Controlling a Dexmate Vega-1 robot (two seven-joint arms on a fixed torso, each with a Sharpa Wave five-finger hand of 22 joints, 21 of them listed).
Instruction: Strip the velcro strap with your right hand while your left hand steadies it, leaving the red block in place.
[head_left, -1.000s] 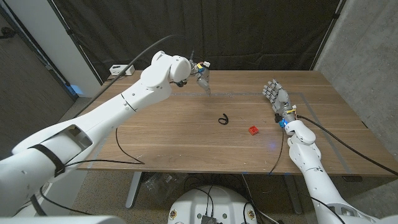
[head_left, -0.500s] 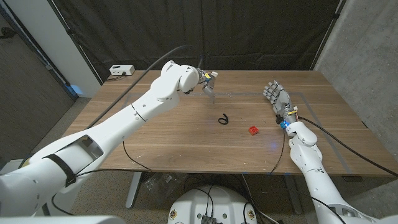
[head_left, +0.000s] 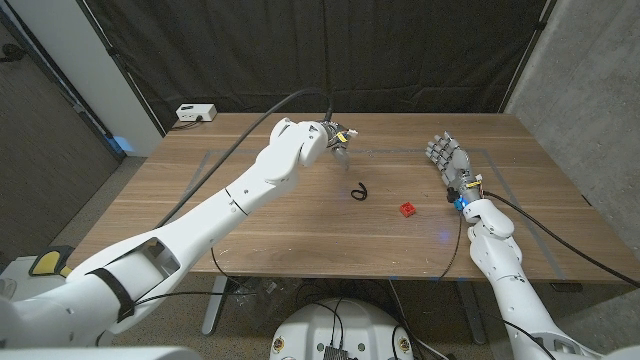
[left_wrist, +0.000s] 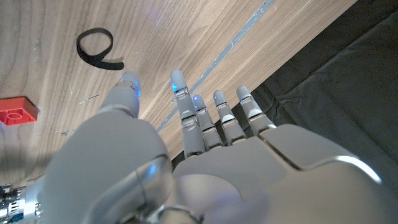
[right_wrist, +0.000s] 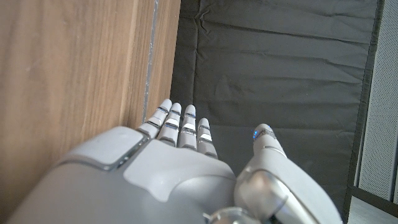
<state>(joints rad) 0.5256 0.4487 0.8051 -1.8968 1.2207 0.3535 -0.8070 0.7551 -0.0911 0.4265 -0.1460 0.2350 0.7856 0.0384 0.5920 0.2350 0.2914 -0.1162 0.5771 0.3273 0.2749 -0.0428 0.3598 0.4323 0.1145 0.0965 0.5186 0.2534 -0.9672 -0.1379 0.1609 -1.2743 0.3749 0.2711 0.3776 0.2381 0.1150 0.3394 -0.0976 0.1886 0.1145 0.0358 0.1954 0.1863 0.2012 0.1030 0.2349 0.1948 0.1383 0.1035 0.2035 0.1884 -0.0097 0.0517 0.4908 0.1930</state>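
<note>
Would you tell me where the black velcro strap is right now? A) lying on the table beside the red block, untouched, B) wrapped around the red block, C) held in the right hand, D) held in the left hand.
A: the velcro strap lies loose on the table, apart from the red block, and the left hand and right hand both hold nothing.

Both arms are glossy white rounded shells with black bands and black cables trailing off them, each ending in a grey segmented robot hand, left (head_left: 335, 136) and right (head_left: 447, 158), with small blue lights glowing at the fingertips (left_wrist: 179, 83).
</note>
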